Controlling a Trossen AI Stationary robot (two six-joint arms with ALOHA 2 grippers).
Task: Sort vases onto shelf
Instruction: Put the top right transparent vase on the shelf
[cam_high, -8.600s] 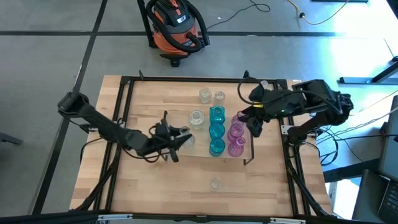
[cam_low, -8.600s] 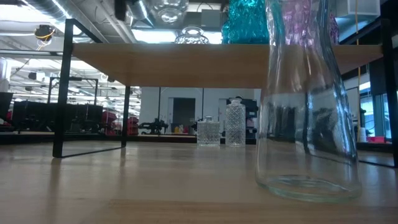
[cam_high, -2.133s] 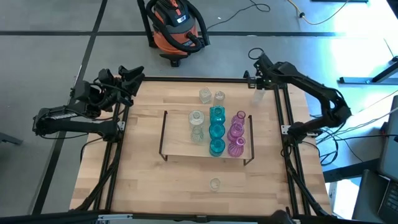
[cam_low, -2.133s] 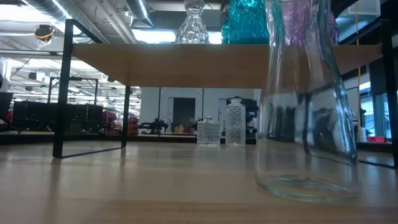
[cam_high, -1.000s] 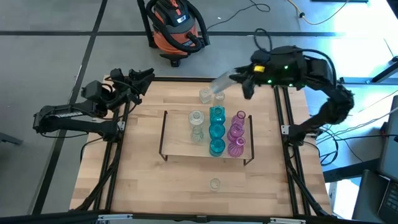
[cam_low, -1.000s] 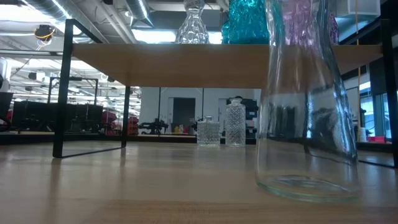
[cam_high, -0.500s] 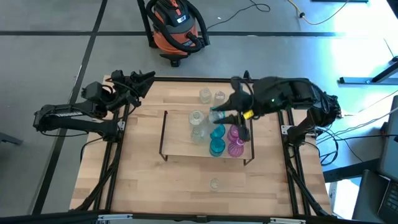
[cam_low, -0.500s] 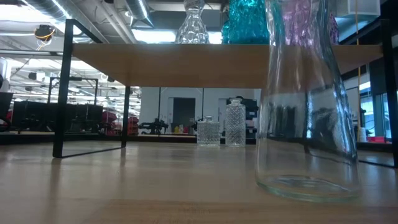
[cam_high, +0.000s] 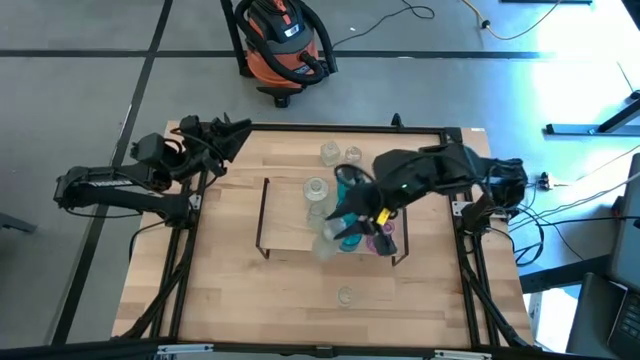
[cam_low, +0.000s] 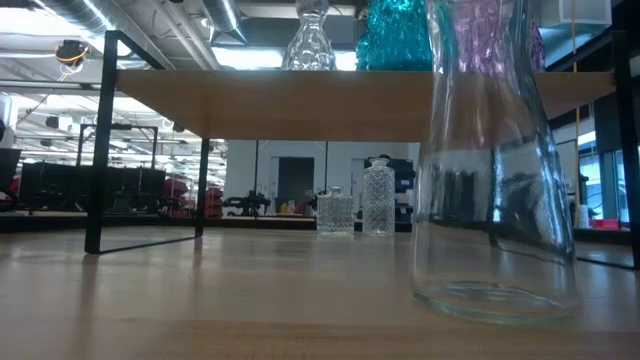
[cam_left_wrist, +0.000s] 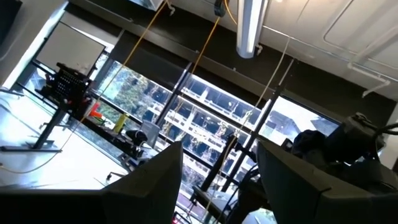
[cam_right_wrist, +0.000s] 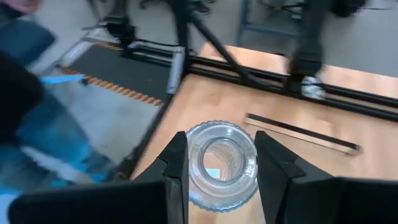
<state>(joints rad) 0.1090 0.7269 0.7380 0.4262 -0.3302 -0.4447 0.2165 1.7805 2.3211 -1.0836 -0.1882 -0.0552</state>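
The shelf (cam_high: 290, 235) is a light wood board on a dark wire frame in the middle of the table. Clear (cam_high: 316, 188), teal (cam_high: 348, 182) and pink vases (cam_high: 381, 238) stand on it. My right gripper (cam_high: 348, 222) hovers over the shelf's near half, shut on a clear vase (cam_high: 325, 244). Two more clear vases (cam_high: 329, 153) stand on the table behind the shelf, and one (cam_high: 345, 295) stands near the front edge. My left gripper (cam_left_wrist: 217, 186) waits open at the table's far left corner, tipped upward. My right gripper pinches the clear vase's narrow neck between its two fingers (cam_right_wrist: 177, 168), one on each side. The fingers slant down from the table's right, and the vase sticks out past them toward the near left. It is tilted and lifted clear above the shelf.
In the low view a large clear vase (cam_low: 495, 200) stands close to the camera, in front of the shelf board (cam_low: 300, 100). Black rails (cam_high: 195, 200) run along the table's sides. Bare wood lies on the table's left (cam_high: 225, 280). An orange vacuum cleaner (cam_high: 285, 45) stands on the floor beyond.
My right gripper has carried the clear vase from above the table's far edge toward the near edge and the left, over the shelf, sinking a little. It has rolled and turned, so the vase now points near-left. The vases on the shelf have kept still.
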